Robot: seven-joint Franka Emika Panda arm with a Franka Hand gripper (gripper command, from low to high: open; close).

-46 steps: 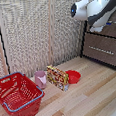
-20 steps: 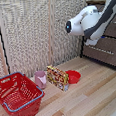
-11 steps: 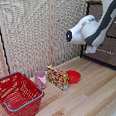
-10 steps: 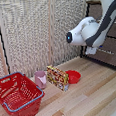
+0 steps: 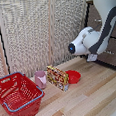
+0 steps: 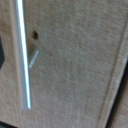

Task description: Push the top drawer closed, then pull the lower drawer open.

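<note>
basket (image 5: 17, 97) lower left, cup (image 5: 40, 78), box (image 5: 58, 78) and red bowl (image 5: 73, 76) mid-floor, well clear. arm (image 5: 90, 41) hides the gripper, so fingers cannot be told. lower drawer (image 5: 113, 51) at right edge; its front fills the wrist view, the handle at left. a misjudged reach might slip off that thin bar.

Both pictures are soft and low in detail. The exterior view is evenly and brightly lit, with faint shadows on the wooden floor (image 5: 92, 98) beside the red basket (image 5: 18, 96). The robot arm (image 5: 95, 38) looks slightly blurred. The wrist view is dimmer and strongly out of focus; a bright glare runs along the silvery bar handle (image 6: 22, 55), and its corners darken.
</note>
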